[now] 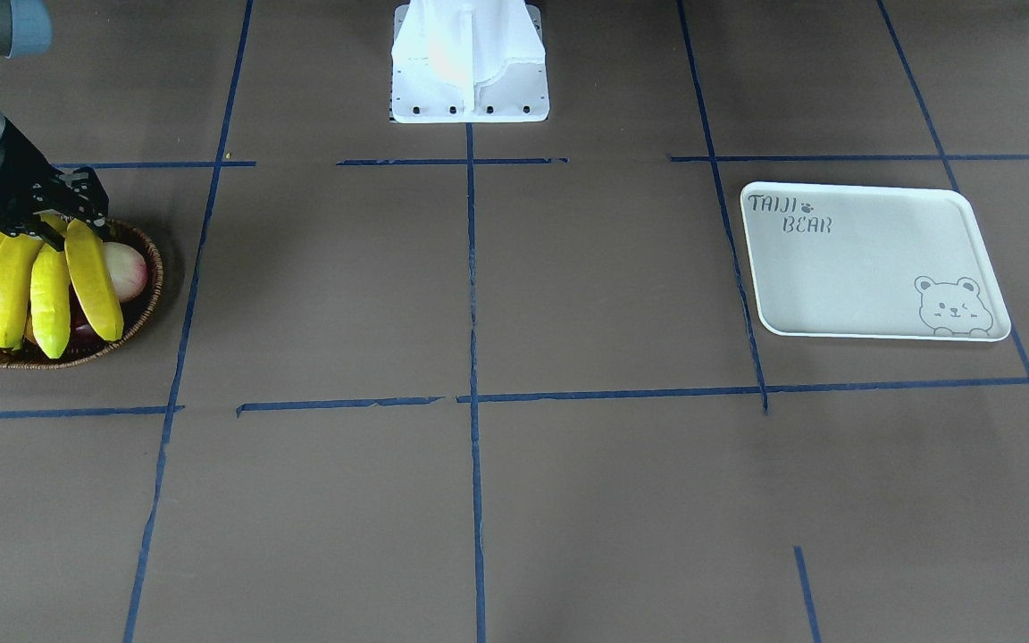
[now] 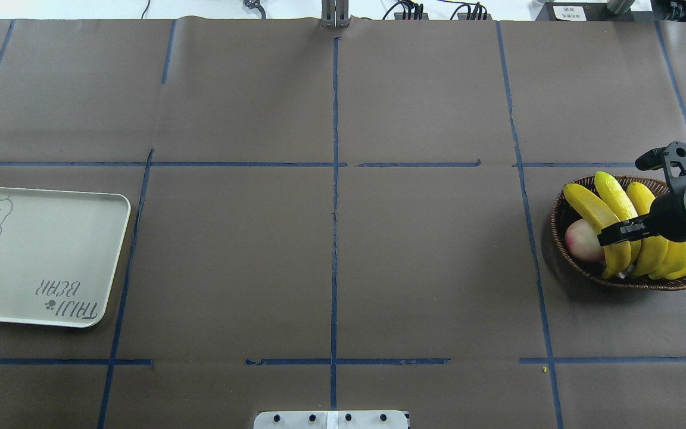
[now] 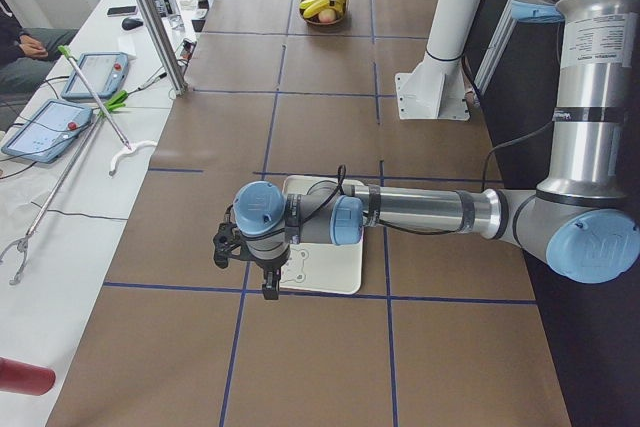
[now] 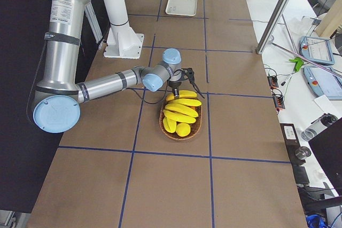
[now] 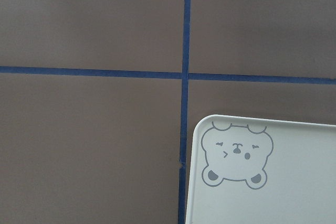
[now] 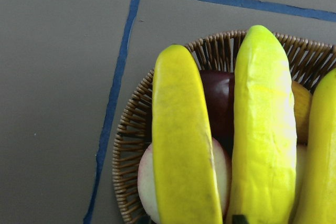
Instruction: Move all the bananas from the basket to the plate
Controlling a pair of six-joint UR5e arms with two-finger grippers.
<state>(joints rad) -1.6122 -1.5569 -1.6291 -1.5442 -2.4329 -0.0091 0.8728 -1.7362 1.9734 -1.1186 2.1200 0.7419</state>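
Over the basket (image 2: 629,285), right gripper (image 1: 63,223) tips vanish among the bananas' (image 1: 50,295) stem ends; open or gripping, unclear

Bright, even overhead light, soft shadow beside the basket (image 1: 150,299) (mild sheen on the bananas (image 1: 90,277)), all views sharp.

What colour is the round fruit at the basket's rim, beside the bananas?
The round fruit is cream with a pink blush, clearest in the overhead view.
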